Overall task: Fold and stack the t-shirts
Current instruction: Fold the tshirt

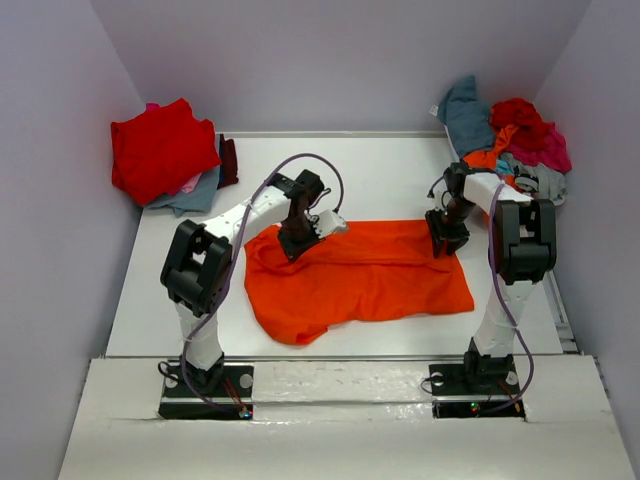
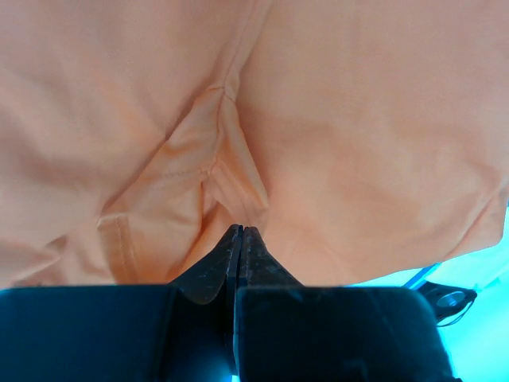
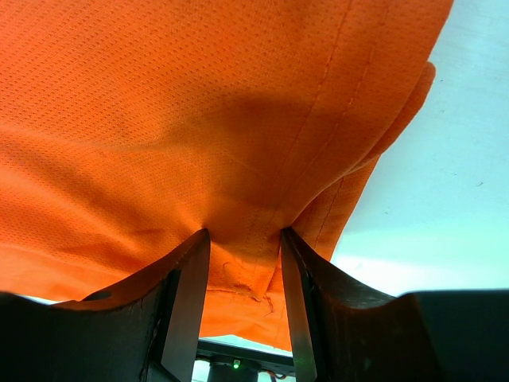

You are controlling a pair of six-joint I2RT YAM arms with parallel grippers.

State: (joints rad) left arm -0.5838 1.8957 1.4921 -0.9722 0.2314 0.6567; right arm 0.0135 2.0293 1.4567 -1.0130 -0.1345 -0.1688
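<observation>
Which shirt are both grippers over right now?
The orange shirt, spread flat mid-table. The left gripper is shut and empty above it and the right gripper pinches its far edge; the red folded shirt and the unfolded pile lie untouched.

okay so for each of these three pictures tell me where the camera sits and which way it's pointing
Top external: above and behind the arm bases, looking down at the table, the orange t-shirt and both arms.
Left wrist: on the left arm, looking along its left pincer, shut on nothing above the orange cloth.
Right wrist: on the right arm, looking along its right pincer, jaws apart with the shirt's hem bunched between them.
Shared: all three show the orange t-shirt; the overhead view also shows both pincers.
</observation>
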